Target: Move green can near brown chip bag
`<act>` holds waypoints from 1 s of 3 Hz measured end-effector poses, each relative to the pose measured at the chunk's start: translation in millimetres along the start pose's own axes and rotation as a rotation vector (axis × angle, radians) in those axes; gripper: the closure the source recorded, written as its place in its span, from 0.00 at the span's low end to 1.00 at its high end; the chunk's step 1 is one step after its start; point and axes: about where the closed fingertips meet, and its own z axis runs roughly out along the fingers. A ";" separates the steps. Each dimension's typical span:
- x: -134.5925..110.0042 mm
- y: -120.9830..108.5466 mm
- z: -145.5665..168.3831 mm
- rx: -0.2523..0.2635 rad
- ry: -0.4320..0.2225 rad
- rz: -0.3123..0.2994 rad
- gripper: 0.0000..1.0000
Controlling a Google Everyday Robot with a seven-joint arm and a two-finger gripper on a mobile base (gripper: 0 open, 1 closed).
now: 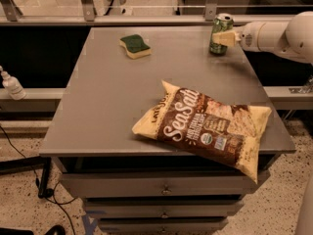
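The green can [218, 47] stands upright at the table's far right, near the back edge. My gripper [222, 37] reaches in from the right on a white arm [274, 33] and sits at the can's middle, its pale tip across the can's front. The can still rests on the table. The brown chip bag [205, 126] lies flat at the front right, one pale yellow end hanging over the front edge. The can is well behind the bag, apart from it.
A yellow sponge with a green top [135, 46] lies at the back, left of centre. The grey table [107, 106] has drawers below. A rail runs behind the table. A small bottle [11, 84] stands off the left side.
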 end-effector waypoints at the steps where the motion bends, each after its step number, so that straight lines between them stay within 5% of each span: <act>1: 5.1 8.5 -10.7 -0.069 0.002 0.004 1.00; 3: 27.2 49.5 -51.2 -0.345 -0.013 -0.085 1.00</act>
